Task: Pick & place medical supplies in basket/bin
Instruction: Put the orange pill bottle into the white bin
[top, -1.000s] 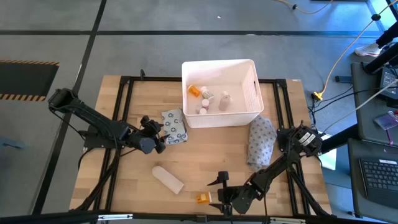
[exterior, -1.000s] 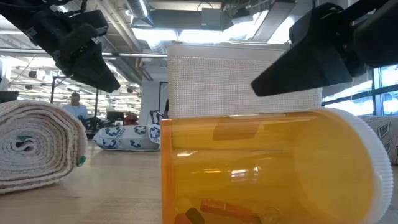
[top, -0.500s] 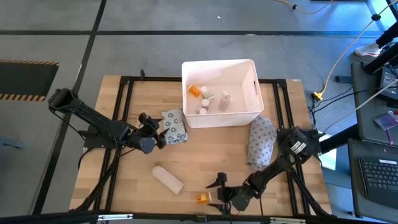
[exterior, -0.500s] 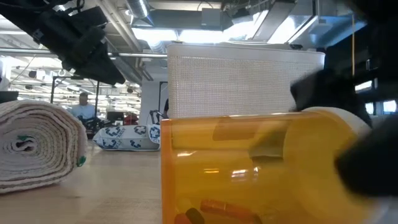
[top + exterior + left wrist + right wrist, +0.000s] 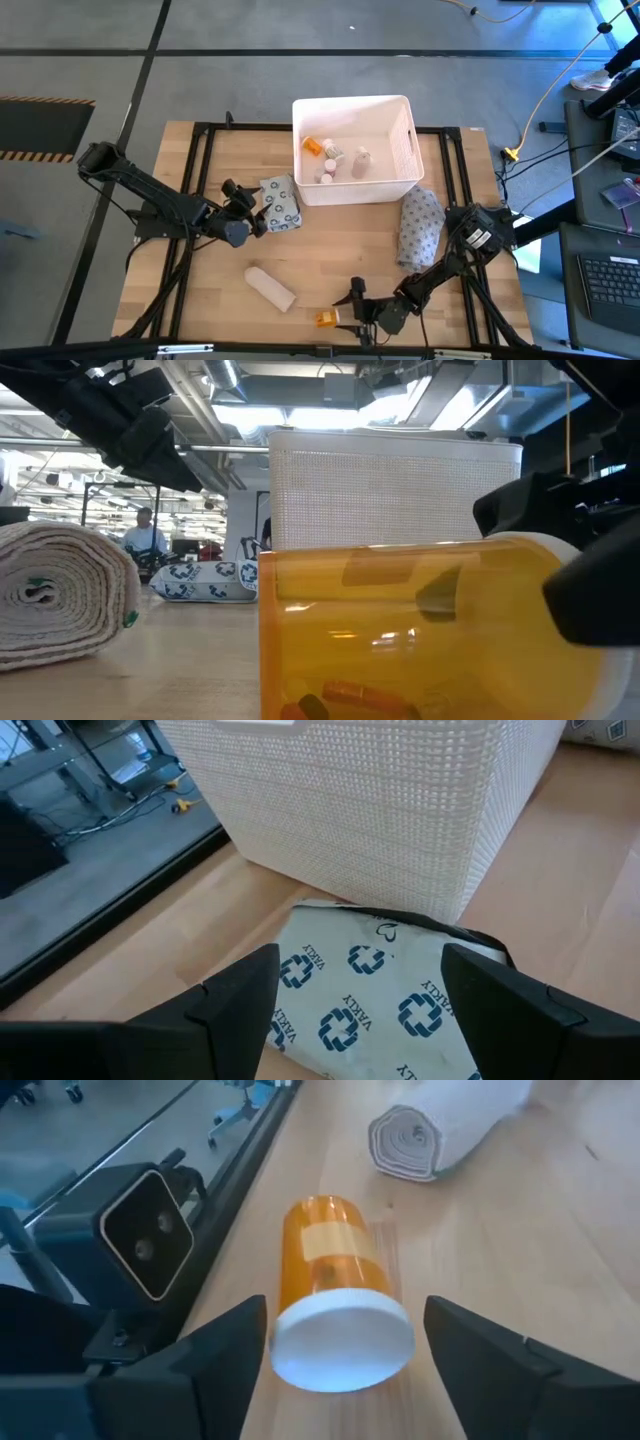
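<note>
An orange pill bottle point(image 5: 325, 1275) with a white cap point(image 5: 343, 1345) lies on its side on the wood near the table's near edge point(image 5: 326, 319). My right gripper point(image 5: 345, 1315) is open, low at the table, one finger on either side of the cap end, apart from it. My left gripper point(image 5: 360, 960) is open and hovers over a flat grey packet printed with circles point(image 5: 355, 1010), which lies flat against the white bin's wall point(image 5: 380, 810). The bin point(image 5: 405, 150) holds an orange bottle point(image 5: 314, 146) and small white bottles point(image 5: 361, 160).
A white roll point(image 5: 270, 288) lies on the table left of the orange bottle point(image 5: 400, 630). A second grey patterned packet point(image 5: 420, 228) lies right of the bin. The low camera's housing point(image 5: 150, 1230) stands at the near edge beside the bottle. A person point(image 5: 145, 535) shows far behind.
My right gripper has come down from above the orange bottle to the level of its cap end, still open. The bottle has stayed in place. My left gripper has risen slightly by the grey packet.
</note>
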